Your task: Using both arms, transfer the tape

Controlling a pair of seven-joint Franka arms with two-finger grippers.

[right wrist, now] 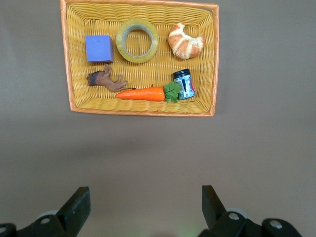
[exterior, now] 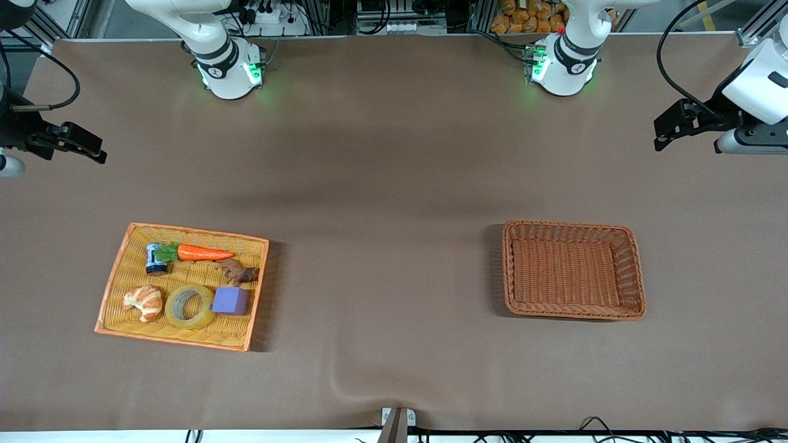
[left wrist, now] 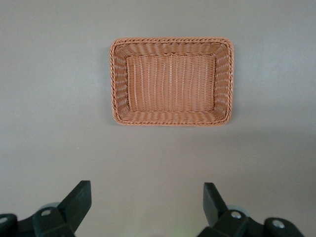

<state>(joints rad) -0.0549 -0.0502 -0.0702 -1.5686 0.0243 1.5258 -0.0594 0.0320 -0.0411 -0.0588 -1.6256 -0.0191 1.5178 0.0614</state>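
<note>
No step of the transfer has begun. The tape (exterior: 189, 306) lies flat in the yellow wicker tray (exterior: 117, 289) at the right arm's end of the table, on the side of the tray nearer the front camera, between a croissant (exterior: 143, 302) and a purple cube (exterior: 231, 301), close to both. A toy carrot (exterior: 197, 252), a small jar (exterior: 155, 259) and a brown figure (exterior: 239, 271) occupy the tray's farther row. The right gripper (right wrist: 143, 207) hangs high at its end of the table, fingers apart, holding nothing; the left gripper (left wrist: 145, 207) hangs likewise over its own end, fingers apart and empty. The brown wicker basket (exterior: 634, 271) at the left arm's end holds nothing and appears to be the destination. The next move, in my judgement, calls for the right arm to descend over the roll and grip its wall, avoiding both neighbours. The table carries a brown cloth (exterior: 381, 184), slightly rucked at the edge nearest the front camera.
</note>
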